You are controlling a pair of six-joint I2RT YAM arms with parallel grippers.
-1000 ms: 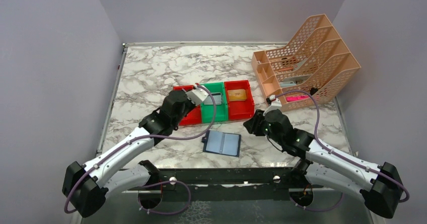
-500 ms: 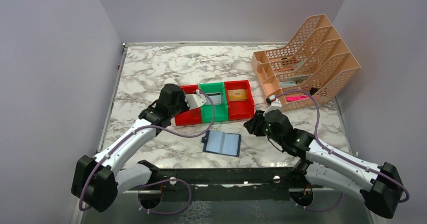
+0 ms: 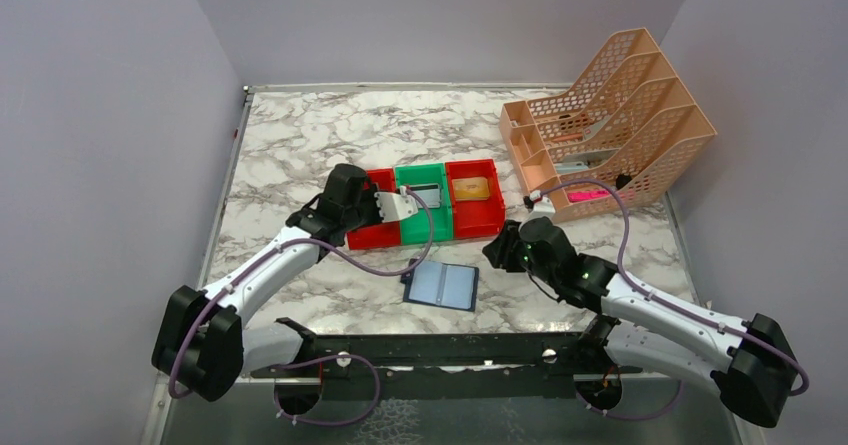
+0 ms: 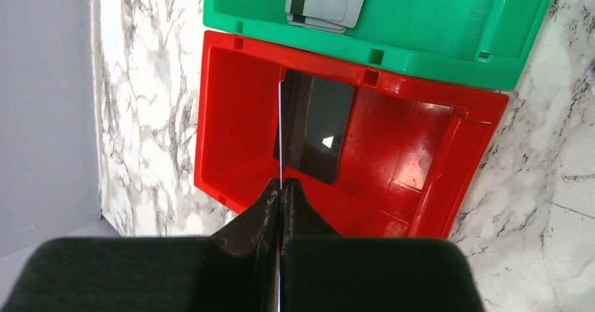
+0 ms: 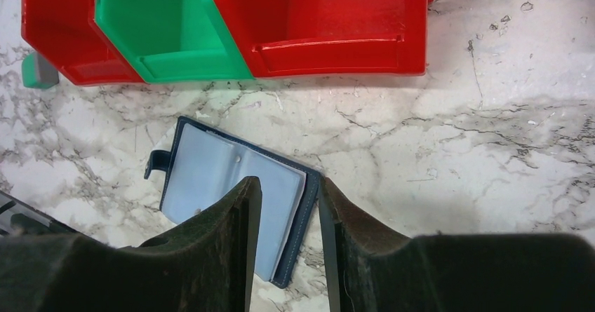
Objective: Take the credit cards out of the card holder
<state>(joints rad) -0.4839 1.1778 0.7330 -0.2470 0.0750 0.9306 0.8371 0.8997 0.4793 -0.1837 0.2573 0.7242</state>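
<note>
Top view: the card holder (image 3: 441,285) lies open on the table (image 3: 300,145), near the bins. A gold card (image 3: 476,188) lies in the right red bin (image 3: 478,220) and a silver card (image 3: 425,196) in the green bin (image 3: 428,227). Left wrist view: the left gripper (image 4: 281,186) is clenched on a card (image 4: 295,133), held edge-on over the left red bin (image 4: 231,116). Right wrist view: the right gripper (image 5: 288,186) is parted and empty above the card holder's right edge.

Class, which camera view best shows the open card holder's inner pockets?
Right wrist: the card holder lies open close below, pale pockets and snap tab clear. Top external shows it whole but small; left wrist misses it.
</note>
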